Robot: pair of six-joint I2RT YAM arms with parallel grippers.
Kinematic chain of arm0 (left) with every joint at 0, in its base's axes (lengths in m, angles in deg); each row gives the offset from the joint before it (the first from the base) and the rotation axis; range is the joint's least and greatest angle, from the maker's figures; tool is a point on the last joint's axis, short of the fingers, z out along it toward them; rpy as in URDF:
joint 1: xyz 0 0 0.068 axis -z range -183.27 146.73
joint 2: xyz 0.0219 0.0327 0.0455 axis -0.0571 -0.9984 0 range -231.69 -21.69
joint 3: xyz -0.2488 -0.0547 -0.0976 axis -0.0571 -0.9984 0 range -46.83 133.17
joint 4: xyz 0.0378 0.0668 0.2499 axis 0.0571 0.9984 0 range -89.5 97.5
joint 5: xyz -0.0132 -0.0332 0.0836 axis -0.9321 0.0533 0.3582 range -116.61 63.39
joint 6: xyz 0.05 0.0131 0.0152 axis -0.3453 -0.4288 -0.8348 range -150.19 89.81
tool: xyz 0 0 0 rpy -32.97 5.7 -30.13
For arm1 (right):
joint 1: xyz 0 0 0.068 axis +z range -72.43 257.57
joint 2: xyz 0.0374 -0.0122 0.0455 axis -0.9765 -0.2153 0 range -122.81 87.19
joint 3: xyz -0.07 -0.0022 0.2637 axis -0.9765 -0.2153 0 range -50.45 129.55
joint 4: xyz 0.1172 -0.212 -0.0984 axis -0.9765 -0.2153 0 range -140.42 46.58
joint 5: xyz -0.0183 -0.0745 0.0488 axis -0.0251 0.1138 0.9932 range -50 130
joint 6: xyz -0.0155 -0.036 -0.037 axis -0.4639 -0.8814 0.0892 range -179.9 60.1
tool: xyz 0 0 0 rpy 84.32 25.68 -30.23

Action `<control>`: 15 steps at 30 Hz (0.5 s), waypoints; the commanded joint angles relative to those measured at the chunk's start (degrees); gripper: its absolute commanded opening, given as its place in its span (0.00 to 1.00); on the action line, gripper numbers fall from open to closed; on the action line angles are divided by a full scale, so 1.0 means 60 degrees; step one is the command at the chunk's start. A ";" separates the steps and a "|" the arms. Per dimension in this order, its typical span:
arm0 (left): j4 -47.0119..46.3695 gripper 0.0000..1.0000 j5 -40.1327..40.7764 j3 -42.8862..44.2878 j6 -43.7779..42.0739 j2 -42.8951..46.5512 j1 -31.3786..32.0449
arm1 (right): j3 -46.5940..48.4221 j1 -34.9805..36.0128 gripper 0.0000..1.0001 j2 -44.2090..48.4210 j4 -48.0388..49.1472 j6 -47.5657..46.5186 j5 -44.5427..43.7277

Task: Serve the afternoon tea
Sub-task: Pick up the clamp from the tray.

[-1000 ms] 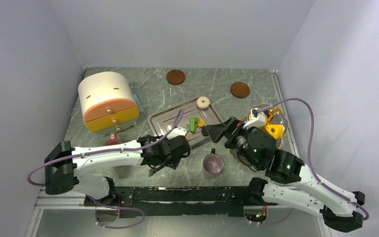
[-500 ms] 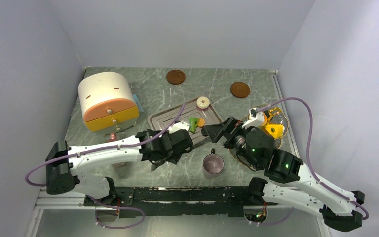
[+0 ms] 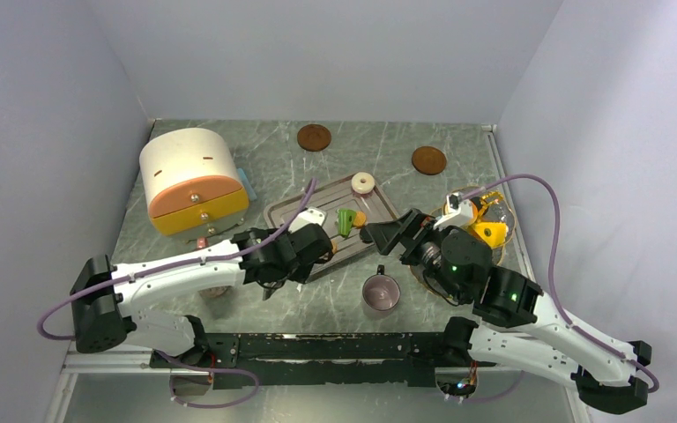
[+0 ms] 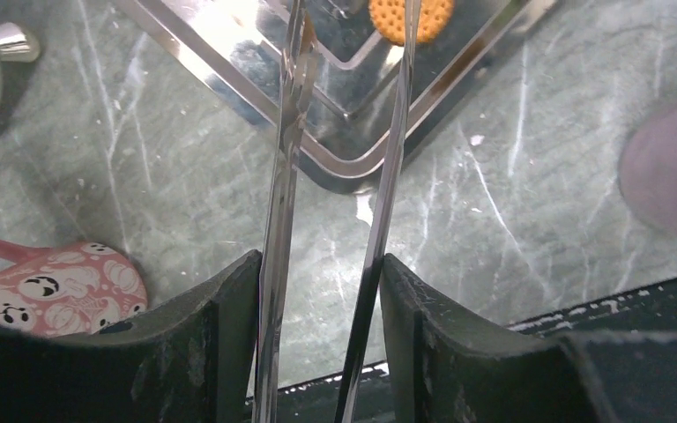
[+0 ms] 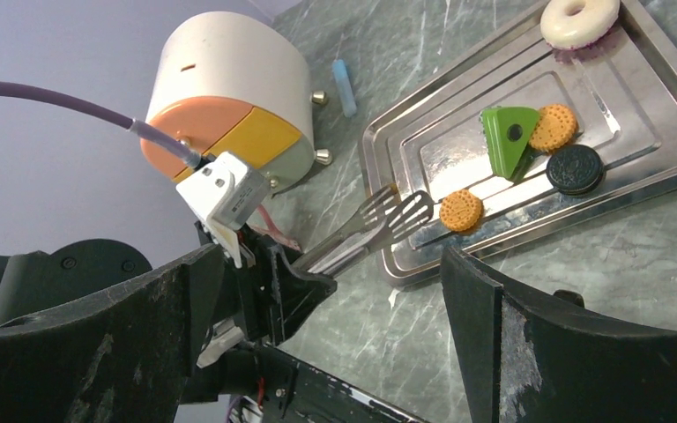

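Left gripper clamped on tongs. Tong tips apart, over tray corner, just beside orange biscuit. Right gripper spread wide, empty. Green wedge, black cookie, cream ring on tray. Mug on table, near tray.

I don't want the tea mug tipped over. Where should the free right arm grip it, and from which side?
Probably the rim wall, from straight above: the mug stands upright with its mouth open upward. Its handle points toward the tray, so close the jaws over the wall opposite the handle.
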 commanded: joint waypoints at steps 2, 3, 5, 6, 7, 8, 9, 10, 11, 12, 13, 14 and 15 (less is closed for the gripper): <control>-0.0414 0.56 0.0630 -0.0053 -0.0432 -0.0066 -0.0317 | -0.0025 0.0030 0.98 0.0123 0.0079 -0.0026 -0.0213; -0.0311 0.57 0.0689 0.0042 -0.0449 -0.0220 -0.0350 | -0.0011 0.0030 0.98 0.0103 0.0058 -0.0026 -0.0214; -0.0243 0.57 0.0640 0.0210 -0.0553 -0.0458 -0.0375 | 0.0032 0.0031 0.98 0.0069 0.0015 -0.0027 -0.0220; -0.0314 0.57 0.0522 0.0256 -0.0638 -0.0529 -0.0376 | 0.0049 0.0031 0.98 0.0054 0.0008 -0.0034 -0.0222; -0.0409 0.57 0.0362 0.0281 -0.0762 -0.0582 -0.0374 | 0.0052 0.0030 0.98 0.0052 -0.0002 -0.0044 -0.0231; -0.0532 0.57 0.0190 0.0313 -0.0879 -0.0623 -0.0376 | 0.0052 0.0030 0.98 0.0063 -0.0007 -0.0041 -0.0245; -0.0652 0.57 -0.0057 0.0350 -0.1079 -0.0665 -0.0376 | 0.0041 0.0041 0.98 0.0073 0.0001 -0.0054 -0.0256; -0.0773 0.57 -0.0237 0.0378 -0.1202 -0.0710 -0.0376 | 0.0045 0.0032 0.98 0.0087 0.0017 -0.0063 -0.0274; -0.0851 0.57 -0.0333 0.0418 -0.1281 -0.0760 -0.0365 | 0.0038 0.0034 0.98 0.0082 0.0030 -0.0069 -0.0282; -0.0897 0.57 -0.0367 0.0453 -0.1321 -0.0805 -0.0362 | 0.0044 0.0031 0.98 0.0081 0.0045 -0.0081 -0.0287; -0.0907 0.57 -0.0355 0.0492 -0.1359 -0.0870 -0.0361 | 0.0051 0.0031 0.98 0.0068 0.0059 -0.0073 -0.0300; -0.0913 0.57 -0.0359 0.0528 -0.1385 -0.0912 -0.0361 | 0.0052 0.0038 0.98 0.0054 0.0062 -0.0083 -0.0296; -0.0905 0.57 -0.0368 0.0611 -0.1411 -0.0959 -0.0361 | 0.0052 0.0031 0.98 0.0032 0.0065 -0.0085 -0.0301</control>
